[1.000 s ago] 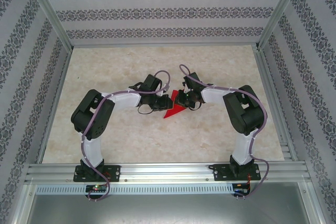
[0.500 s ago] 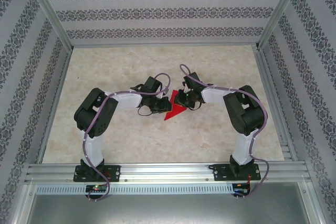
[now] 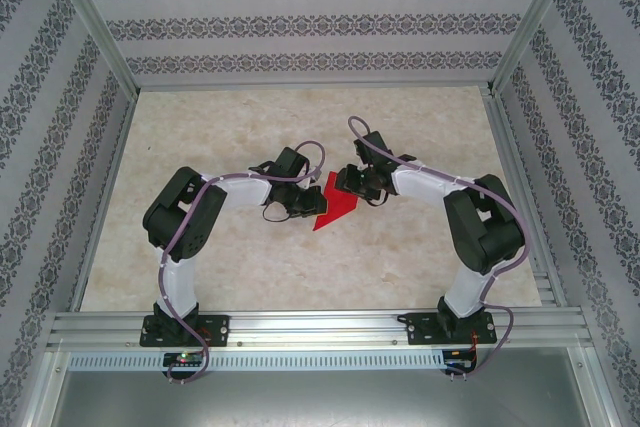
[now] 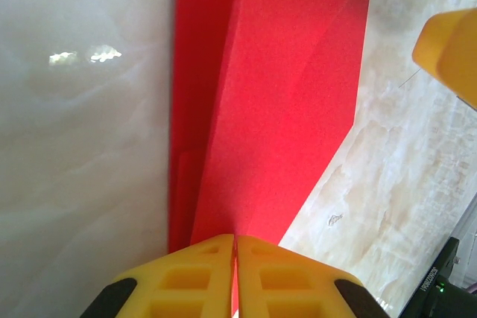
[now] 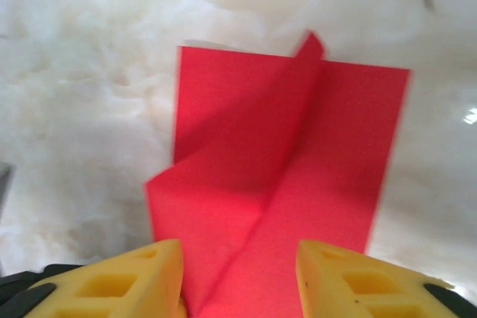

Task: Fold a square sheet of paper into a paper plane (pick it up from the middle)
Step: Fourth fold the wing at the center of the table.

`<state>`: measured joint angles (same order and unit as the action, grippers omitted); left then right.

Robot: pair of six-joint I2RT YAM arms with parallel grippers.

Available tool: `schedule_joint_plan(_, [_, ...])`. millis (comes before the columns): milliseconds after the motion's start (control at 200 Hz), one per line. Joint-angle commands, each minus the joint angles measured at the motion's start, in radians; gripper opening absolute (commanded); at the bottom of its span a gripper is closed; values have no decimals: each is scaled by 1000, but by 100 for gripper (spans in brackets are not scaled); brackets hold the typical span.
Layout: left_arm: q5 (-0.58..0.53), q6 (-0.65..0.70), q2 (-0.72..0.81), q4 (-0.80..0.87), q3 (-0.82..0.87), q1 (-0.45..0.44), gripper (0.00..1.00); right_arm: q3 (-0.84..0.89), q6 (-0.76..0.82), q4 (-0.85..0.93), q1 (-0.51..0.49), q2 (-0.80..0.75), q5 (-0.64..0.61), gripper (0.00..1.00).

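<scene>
1. Task thing: one red paper (image 3: 337,209), lying on the table (image 3: 250,277) about mid-table, between the two arms' tips and just in front of them.
2. Left fingers (image 4: 194,281): pressed together, no gap. In the left wrist view the red sheet runs right into the slit between them, so they look clamped on a raised fold at its near end.
3. Right fingers (image 5: 153,277): apart, nothing clamped. They straddle the near part of the paper in the right wrist view. Can't tell whether either pad touches it.
4. Done so far, as I judge it: the sheet is no longer a flat square. There is a raised ridge running along the middle and a slanted flap folded over on one side. The far edge in the right wrist view is straight, both corners unfolded.
5. Left to do, judged: no narrow pointed dart yet. The nose folds look incomplete and no wings are folded down or creased flat. Call it early to middle of the task.
6. Right wrist view is a bit blurred, so the exact layer count is unclear.
7. Counts: red paper 1, arms 2, finger pairs 2 (one shut on paper, one apart), table 1.
</scene>
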<state>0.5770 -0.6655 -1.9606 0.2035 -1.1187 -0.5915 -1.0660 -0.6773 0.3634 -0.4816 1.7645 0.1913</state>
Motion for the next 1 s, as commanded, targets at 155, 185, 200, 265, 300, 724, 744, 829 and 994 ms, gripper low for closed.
schedule_joint_plan(155, [4,22,-18,20,5,-9,10,-118,60,130,-46,71,-114,57])
schedule_joint_plan(185, [5,24,-18,19,4,-9,10,-129,63,136,-49,81,-115,57])
schedule_joint_plan(200, [4,23,-20,19,5,-9,10,-135,66,139,-50,86,-117,57])
schedule_joint_plan(265, [4,22,-21,17,5,-9,10,-158,67,162,-52,110,-124,57])
schedule_joint_plan(300, [3,21,-21,17,6,-8,10,-167,69,169,-54,123,-128,57])
schedule_joint_plan(724, [3,23,-24,22,10,-8,10,-215,75,239,-61,217,-191,60])
schedule_joint_plan(744, [3,23,-25,23,9,-8,10,-214,73,243,-62,219,-196,60])
schedule_joint_plan(829, [3,23,-28,22,7,-9,10,-210,70,259,-63,230,-214,59])
schedule_joint_plan(994, [1,22,-35,22,10,-9,10,-209,61,291,-64,253,-252,55])
